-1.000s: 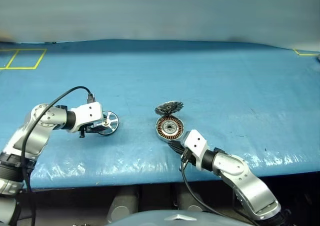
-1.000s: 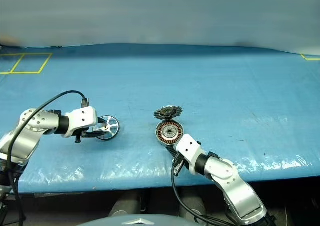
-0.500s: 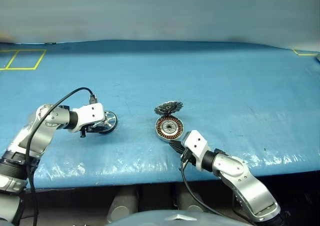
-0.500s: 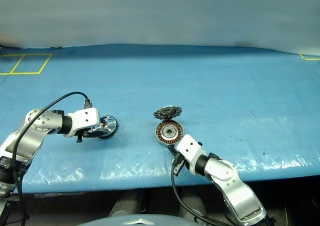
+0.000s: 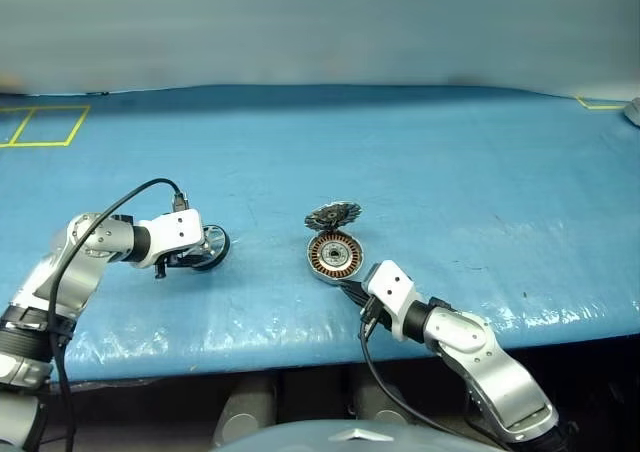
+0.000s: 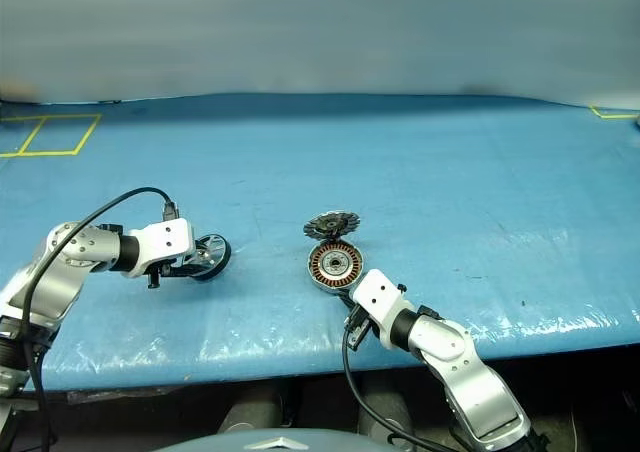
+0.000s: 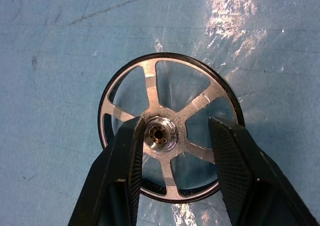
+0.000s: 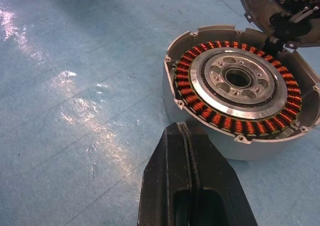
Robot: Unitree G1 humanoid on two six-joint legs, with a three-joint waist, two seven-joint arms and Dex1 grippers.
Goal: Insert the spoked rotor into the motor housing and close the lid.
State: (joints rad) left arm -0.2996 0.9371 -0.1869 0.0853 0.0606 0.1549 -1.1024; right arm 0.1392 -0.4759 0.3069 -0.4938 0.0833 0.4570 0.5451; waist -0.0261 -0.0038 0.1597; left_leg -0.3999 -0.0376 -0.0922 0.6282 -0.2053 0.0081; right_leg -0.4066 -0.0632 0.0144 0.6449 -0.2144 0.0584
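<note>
The spoked rotor lies flat on the blue table cover, left of centre. My left gripper points down over it, open, one finger on each side of the hub; the left finger is right against the hub. The motor housing, with its ring of copper coils, sits mid-table. The lid stands tilted at the housing's far edge, dark segmented face showing. My right gripper is shut and empty, its tips just short of the housing's near wall.
The blue cover spans the whole table, with its front edge close below both arms. Yellow tape squares mark the far left corner and the far right. A black cable loops off the left wrist.
The left gripper's fingers have stayed the same distance apart over the rotor, and less of the rotor shows past the wrist. The right arm has kept still.
</note>
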